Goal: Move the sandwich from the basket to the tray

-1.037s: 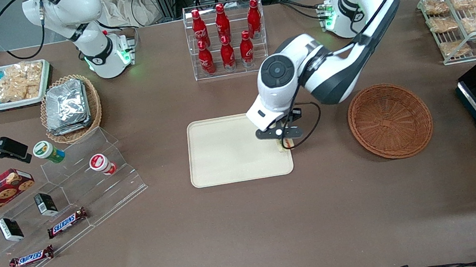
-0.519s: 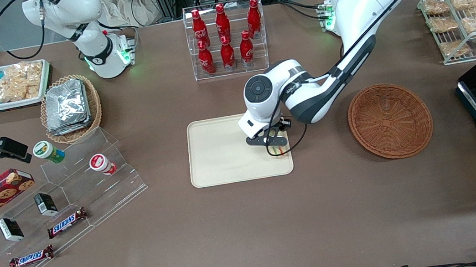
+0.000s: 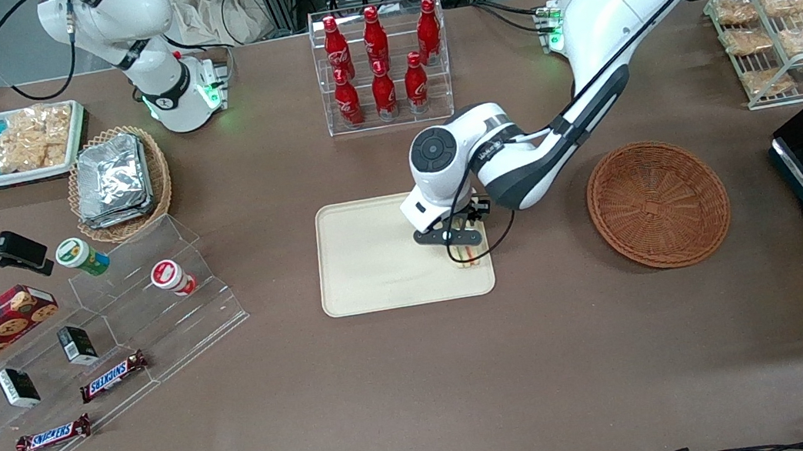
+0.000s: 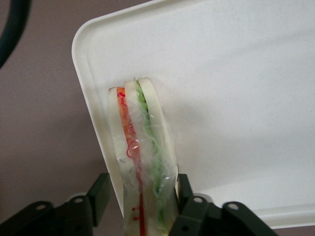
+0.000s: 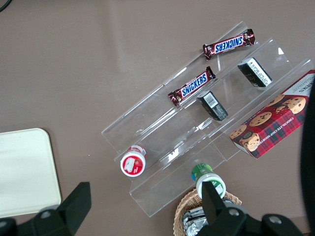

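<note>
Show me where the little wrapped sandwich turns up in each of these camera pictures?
Front view: the sandwich stands on the tray, near its corner toward the basket, under the gripper.
Left wrist view: sandwich between the fingers.
Right wrist view: not in it.
Shared landmark: the tray.

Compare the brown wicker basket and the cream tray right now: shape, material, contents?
The basket is round, brown and woven; the tray is rectangular, cream and smooth with rounded corners. The basket holds nothing; the tray has the sandwich standing on edge near one corner, with the tool opening around it. Both are shallow and lie flat on the table.
</note>
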